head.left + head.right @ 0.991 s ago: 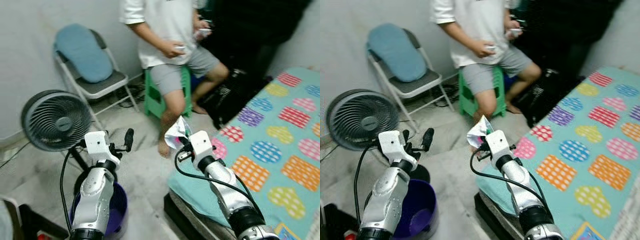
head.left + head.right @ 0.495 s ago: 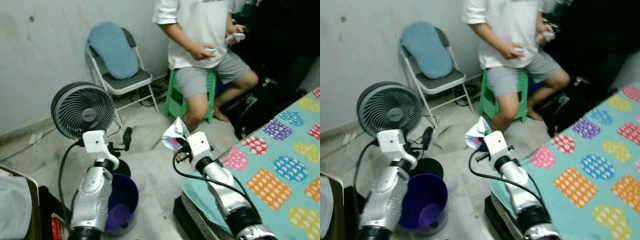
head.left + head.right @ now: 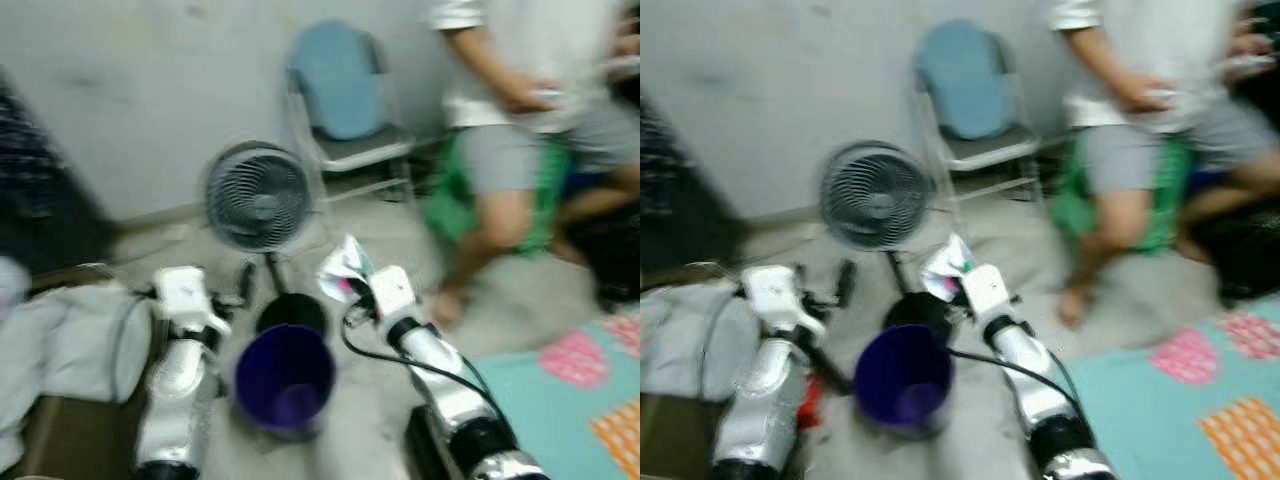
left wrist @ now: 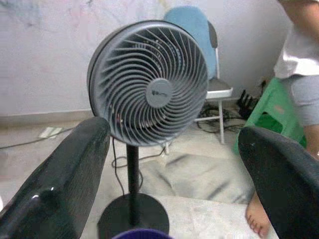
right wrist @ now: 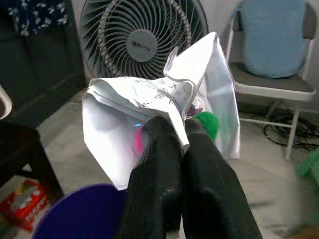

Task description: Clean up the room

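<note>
My right gripper (image 5: pixel 180 130) is shut on a crumpled white wrapper (image 5: pixel 149 109) with pink and green print, held up above the floor. In the eye views the wrapper (image 3: pixel 343 270) hangs just right of and above a purple bucket (image 3: pixel 284 378) standing on the floor between my arms. My left gripper (image 3: pixel 244 283) is open and holds nothing, to the left of the bucket. Its two black fingers (image 4: pixel 65 179) frame a grey pedestal fan (image 4: pixel 149 84).
The fan (image 3: pixel 257 197) stands behind the bucket, a folding chair (image 3: pixel 345 100) with a blue cushion behind it. A person (image 3: pixel 530 120) sits on a green stool at the right. A bed (image 3: pixel 560 390) with a teal patterned cover lies at the lower right, grey cloth (image 3: pixel 70 330) at the left.
The camera has swung left, so the whole scene has shifted right and blurred. The purple bucket now sits between my arms. The right gripper still holds the wrapper.
</note>
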